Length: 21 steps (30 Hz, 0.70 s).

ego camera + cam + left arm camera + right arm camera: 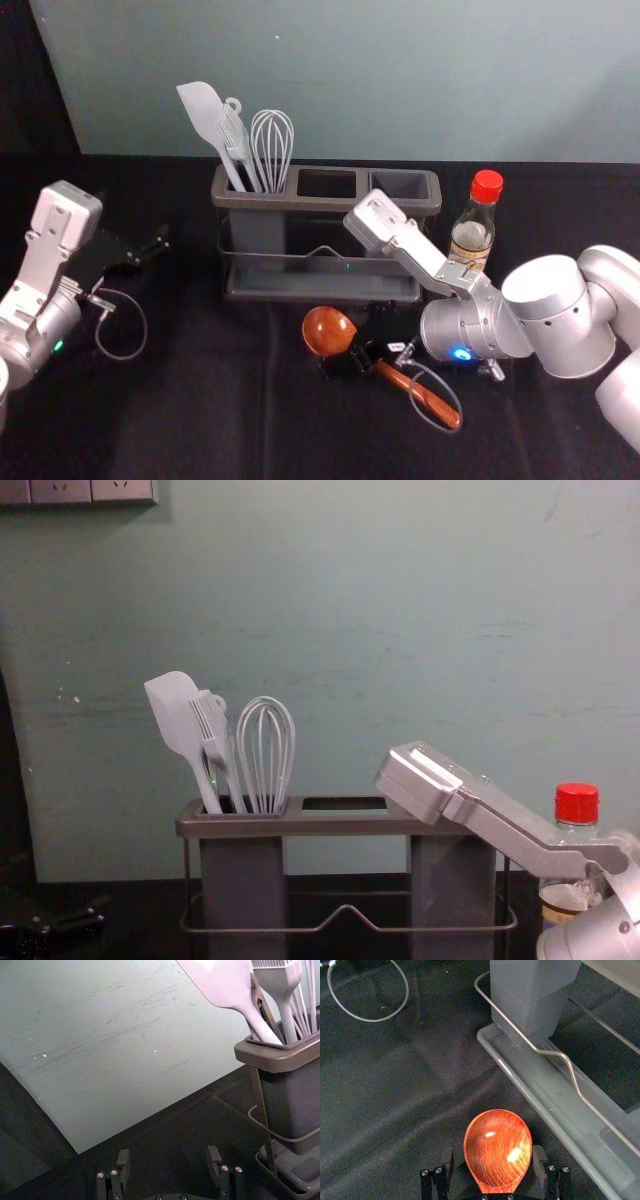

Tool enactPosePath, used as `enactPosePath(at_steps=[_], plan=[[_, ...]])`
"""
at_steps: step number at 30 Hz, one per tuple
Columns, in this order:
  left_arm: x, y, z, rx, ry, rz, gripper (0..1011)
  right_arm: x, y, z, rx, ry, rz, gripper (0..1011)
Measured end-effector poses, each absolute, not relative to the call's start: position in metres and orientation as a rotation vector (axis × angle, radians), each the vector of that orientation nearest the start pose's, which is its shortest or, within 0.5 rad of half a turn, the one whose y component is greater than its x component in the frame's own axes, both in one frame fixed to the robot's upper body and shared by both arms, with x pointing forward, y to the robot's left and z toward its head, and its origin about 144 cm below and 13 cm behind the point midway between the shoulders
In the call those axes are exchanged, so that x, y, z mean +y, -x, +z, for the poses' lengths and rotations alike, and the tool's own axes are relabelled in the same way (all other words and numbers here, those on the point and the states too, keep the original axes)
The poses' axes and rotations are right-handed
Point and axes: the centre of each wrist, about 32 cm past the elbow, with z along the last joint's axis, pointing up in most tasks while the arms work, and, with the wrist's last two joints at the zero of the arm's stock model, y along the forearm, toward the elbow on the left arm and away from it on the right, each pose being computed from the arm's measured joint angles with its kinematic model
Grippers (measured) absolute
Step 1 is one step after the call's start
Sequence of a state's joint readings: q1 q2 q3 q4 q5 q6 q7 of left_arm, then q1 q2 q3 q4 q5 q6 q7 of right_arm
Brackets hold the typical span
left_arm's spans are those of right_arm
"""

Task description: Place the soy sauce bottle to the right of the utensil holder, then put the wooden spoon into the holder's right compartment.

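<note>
In the head view, my right gripper (362,352) is low over the wooden spoon (327,331), just behind its bowl. The right wrist view has the open right gripper (492,1162) with its fingers either side of the spoon's bowl (498,1147). The soy sauce bottle (472,232), red-capped, stands upright right of the utensil holder (290,200), partly behind my right arm. The holder's right compartment (402,184) has nothing showing in it. My left gripper (150,247) is idle at the left; in its wrist view the left gripper (169,1162) is open and holds nothing.
A grey spatula (203,112), a brush (234,135) and a whisk (272,145) stand in the holder's left compartment. The holder's wire rail (350,910) runs along its front. A pale wall (340,600) rises behind the black-covered table (200,400).
</note>
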<state>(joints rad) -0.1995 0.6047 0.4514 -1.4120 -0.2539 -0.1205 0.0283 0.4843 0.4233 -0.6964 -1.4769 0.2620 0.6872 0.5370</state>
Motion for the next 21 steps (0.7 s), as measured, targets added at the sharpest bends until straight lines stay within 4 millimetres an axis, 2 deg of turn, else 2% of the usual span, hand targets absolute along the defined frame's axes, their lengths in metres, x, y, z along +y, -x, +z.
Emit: enactPosePath(at_steps=[21], plan=[[0.3097,-0.4886,1.1398,-0.285,-0.304,1.248,1005,-0.1691,-0.5331,1.2063,0.171,0.706,-0.561,1002]])
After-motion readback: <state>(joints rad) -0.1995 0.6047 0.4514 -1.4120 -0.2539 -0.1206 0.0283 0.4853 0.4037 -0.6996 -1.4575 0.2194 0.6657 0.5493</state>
